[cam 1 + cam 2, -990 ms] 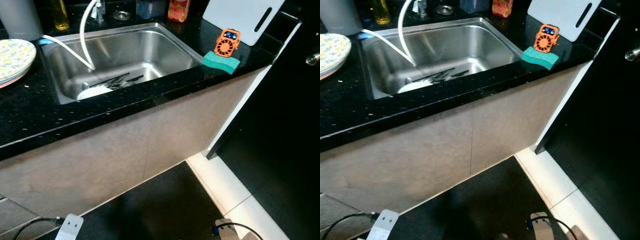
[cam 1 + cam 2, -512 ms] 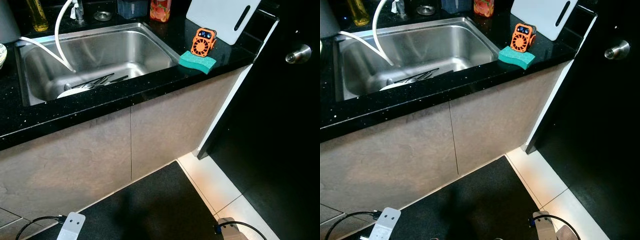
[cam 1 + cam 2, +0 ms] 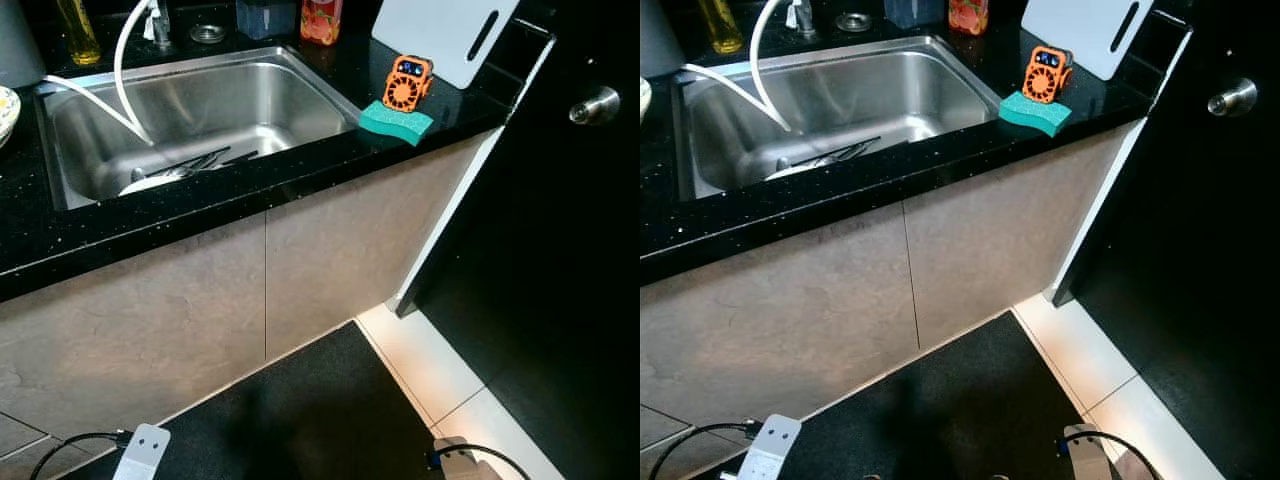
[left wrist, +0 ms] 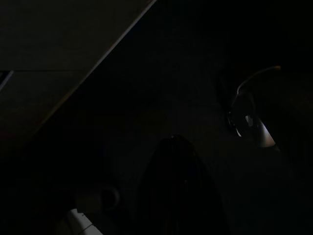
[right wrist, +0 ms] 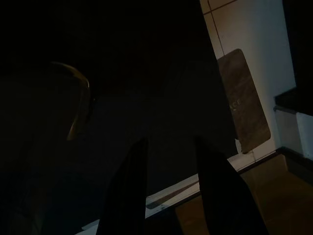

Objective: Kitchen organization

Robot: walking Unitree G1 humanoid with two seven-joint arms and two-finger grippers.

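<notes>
- The stainless-steel kitchen sink [image 3: 200, 110], the likely centre of the tidying job, lay in the upper left of the left eye frame, sunk in the black speckled countertop [image 3: 150, 225]. Dark cutlery [image 3: 205, 160] and a white plate [image 3: 150, 183] rested in its basin, under a white hose [image 3: 125, 60].
- At upper centre-right, a green sponge [image 3: 396, 121] touched a small orange fan-like gadget [image 3: 407, 82], with a white cutting board [image 3: 450, 35] behind.
- Against half a second before, the whole frame had barely shifted, while a second before it had swung right; I judged the robot was still moving, starting to swing back left, with nothing handled yet.
- The right eye frame showed the same scene, with a silver door knob [image 3: 1232, 97] at upper right.
- The left wrist frame was very dark; the left gripper [image 4: 176, 196] was a vague shape, and I could not tell its jaws.
- In the right wrist frame, the right gripper [image 5: 168, 166] hung idle above the floor, jaws apart and empty.
</notes>
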